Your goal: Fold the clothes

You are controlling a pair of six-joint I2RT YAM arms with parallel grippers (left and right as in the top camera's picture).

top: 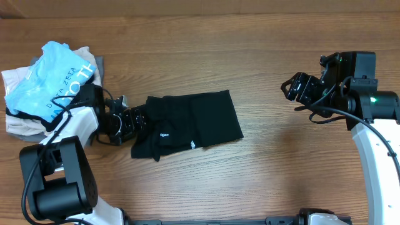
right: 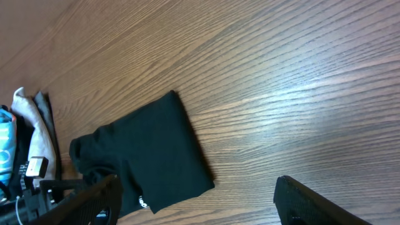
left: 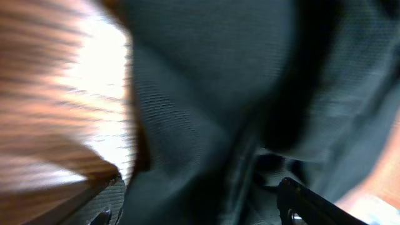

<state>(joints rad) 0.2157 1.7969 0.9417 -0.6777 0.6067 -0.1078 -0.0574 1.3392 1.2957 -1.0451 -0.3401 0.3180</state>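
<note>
Item under inspection: plain black short-sleeved soft-fabric shirt [top: 190,122], lying folded into a rough rectangle on the brown wood-grain table [top: 262,37], left of centre. Small white print shows on its near half. Its left end is bunched and uneven.

Left claw [top: 136,119]: at the shirt's left edge, fingers spread. The wrist view is blurred, with black fabric filling the space ahead of the fingers.

Right claw [top: 290,94]: well apart from the shirt, over bare table on the right, fingers spread, nothing between them.

Other items: crumpled light-blue shirt with white lettering [top: 53,78] on top of pale white and grey garments [top: 15,122], far left.
</note>
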